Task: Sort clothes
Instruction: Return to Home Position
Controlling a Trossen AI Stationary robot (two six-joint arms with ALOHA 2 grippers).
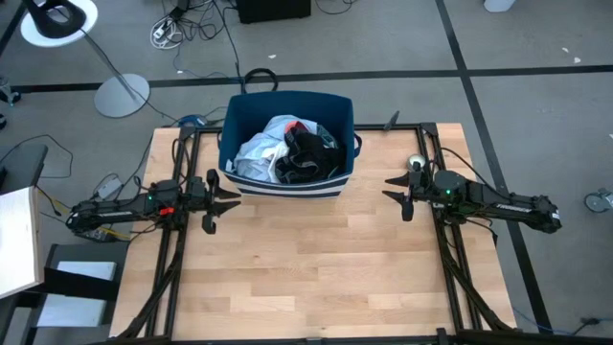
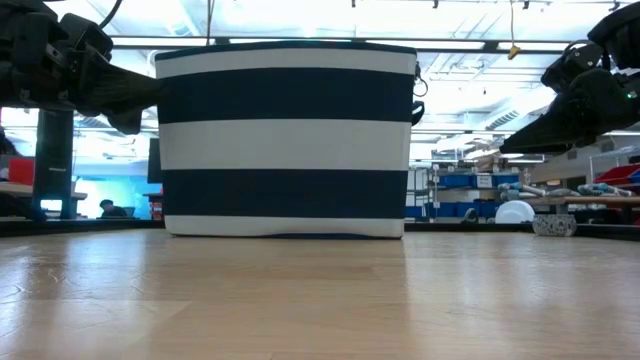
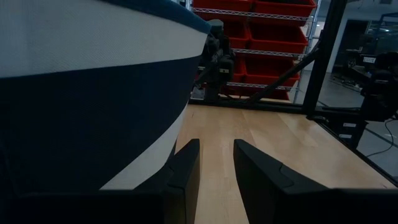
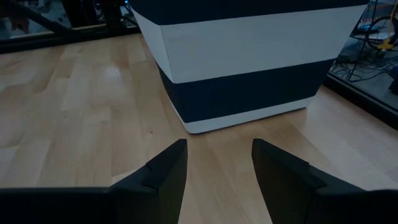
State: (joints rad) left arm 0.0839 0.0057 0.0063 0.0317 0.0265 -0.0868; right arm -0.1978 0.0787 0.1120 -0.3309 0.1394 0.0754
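Note:
The clothes (image 1: 290, 151) lie piled inside a navy bin with white stripes (image 1: 237, 142) at the table's far middle: light blue, white and black pieces show, with a bit of red. My left gripper (image 1: 233, 200) hovers open at the bin's left near corner, fingers level and close beside the bin's wall (image 3: 93, 112). My right gripper (image 1: 391, 186) hovers open to the right of the bin, pointing at its right near corner (image 4: 180, 118). Both hold nothing.
The bin (image 2: 285, 135) stands on the wooden table (image 1: 306, 278), whose near half is bare wood. A black frame (image 1: 433, 144) runs along the table's left, right and far sides. Beyond the far edge are a lamp base (image 1: 122, 94) and cables.

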